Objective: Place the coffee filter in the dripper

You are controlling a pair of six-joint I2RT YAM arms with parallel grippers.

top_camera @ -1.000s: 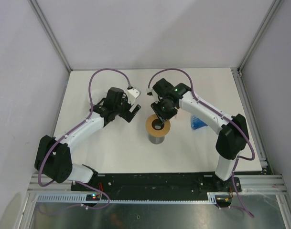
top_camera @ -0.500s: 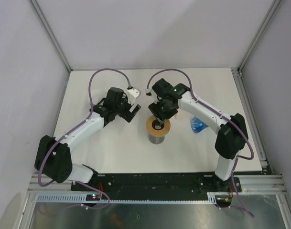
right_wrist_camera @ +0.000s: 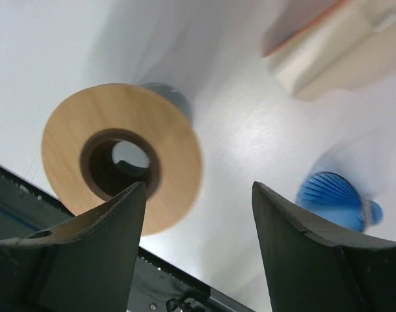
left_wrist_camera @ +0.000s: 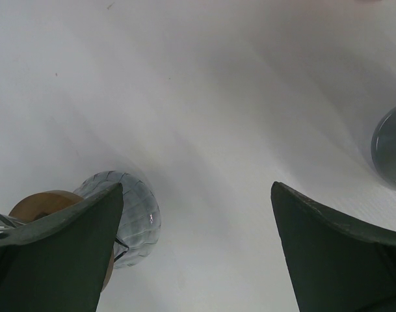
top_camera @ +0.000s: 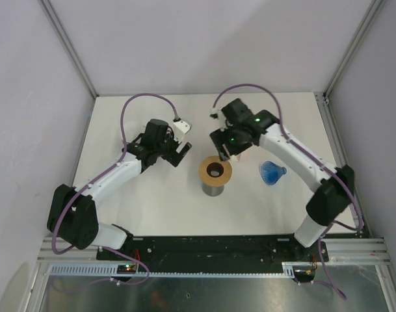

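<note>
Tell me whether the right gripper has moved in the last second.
Yes. In the top view the right gripper has drawn off the wooden ring, farther from the arm bases and slightly right; the ring stayed put.

I am seeing the jar point(top_camera: 214, 185) standing near the middle of the table point(top_camera: 152, 201), with a ring point(top_camera: 214, 170) sitting on top of it. The dripper point(top_camera: 272, 173) is lying on the table to the right of the jar, near it but not touching. The left gripper point(top_camera: 178, 153) is hanging to the left of the jar and a bit behind it, and the right gripper point(top_camera: 224, 153) is hanging just behind the jar.
</note>
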